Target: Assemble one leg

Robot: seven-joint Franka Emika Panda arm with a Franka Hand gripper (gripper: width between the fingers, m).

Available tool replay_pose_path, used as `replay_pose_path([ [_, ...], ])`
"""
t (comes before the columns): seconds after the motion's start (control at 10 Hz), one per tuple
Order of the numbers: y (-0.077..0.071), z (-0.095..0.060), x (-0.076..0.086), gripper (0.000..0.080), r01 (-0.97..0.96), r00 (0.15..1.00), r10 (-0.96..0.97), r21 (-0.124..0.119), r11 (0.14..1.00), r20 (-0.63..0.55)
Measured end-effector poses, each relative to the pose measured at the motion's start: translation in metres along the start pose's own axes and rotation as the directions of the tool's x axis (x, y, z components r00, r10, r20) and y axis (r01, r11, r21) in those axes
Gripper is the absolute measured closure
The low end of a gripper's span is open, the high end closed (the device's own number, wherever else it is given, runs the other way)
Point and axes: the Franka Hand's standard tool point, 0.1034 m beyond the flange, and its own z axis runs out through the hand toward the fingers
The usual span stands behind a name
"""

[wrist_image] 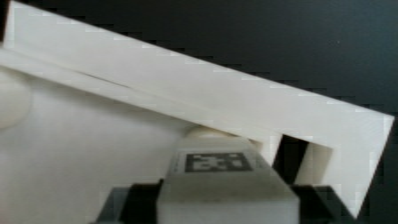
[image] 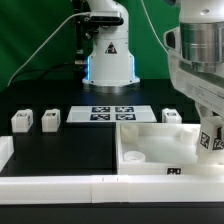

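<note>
My gripper (image: 213, 135) hangs at the exterior view's right, shut on a leg (image: 206, 144), a small white block with a black-and-white marker. It holds the leg just above the right corner of the white tray-like tabletop (image: 150, 133). In the wrist view the leg (wrist_image: 222, 180) sits between my dark fingers (wrist_image: 146, 200), marker up, right by the tabletop's white wall (wrist_image: 178, 80). Whether the leg touches the tabletop I cannot tell. Two more legs (image: 22, 121) (image: 50, 119) lie on the black table at the left. A third (image: 172, 116) lies behind the tabletop.
The marker board (image: 112, 113) lies behind the tabletop in front of the robot base (image: 108, 60). A long white bar (image: 60, 186) runs along the front edge, with a white block (image: 4, 152) at the far left.
</note>
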Motion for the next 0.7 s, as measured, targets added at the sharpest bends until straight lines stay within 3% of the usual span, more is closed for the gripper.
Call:
replay_pose_path([
  [0.4,-0.0032,-0.0026,0.0009,0.0506,-0.372,0.928,0.372,0.019,0.928,-0.008],
  [0.7,-0.0036,-0.0022,-0.0029,0.0506,-0.454,0.891,0.454,0.019,0.891,0.007],
])
